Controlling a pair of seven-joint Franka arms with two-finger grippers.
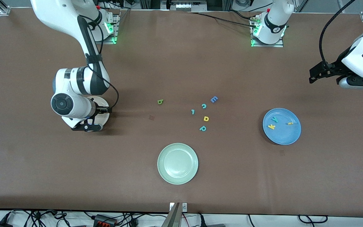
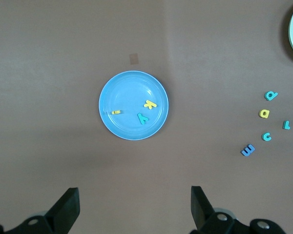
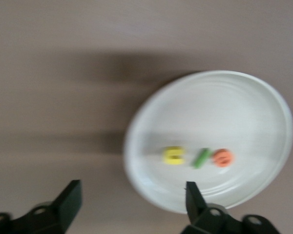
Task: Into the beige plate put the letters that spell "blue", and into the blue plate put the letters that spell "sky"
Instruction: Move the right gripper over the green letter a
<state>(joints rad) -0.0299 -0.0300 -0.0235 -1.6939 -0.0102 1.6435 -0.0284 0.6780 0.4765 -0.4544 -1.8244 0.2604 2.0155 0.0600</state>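
Observation:
The beige plate (image 3: 244,112) lies under my right gripper (image 3: 133,187), which hangs open and empty above the plate's edge. In the plate lie the yellow u (image 3: 174,155), the dark green l (image 3: 201,158) and the orange e (image 3: 223,157). In the front view the right gripper (image 1: 96,118) covers most of the beige plate (image 1: 105,102). The green b (image 1: 160,101) lies on the bare table. The blue plate (image 1: 281,135) holds the teal y (image 1: 274,119), the yellow k (image 1: 271,126) and the yellow s (image 1: 290,123). My left gripper (image 1: 313,77) waits open, high over the left arm's end of the table.
A pale green plate (image 1: 177,163) sits nearest the front camera. Loose letters lie between the green b and the blue plate: a blue E (image 1: 214,99), a teal c (image 1: 204,106), a small teal hooked letter (image 1: 193,111), a yellow rounded letter (image 1: 206,118) and a teal p (image 1: 203,128).

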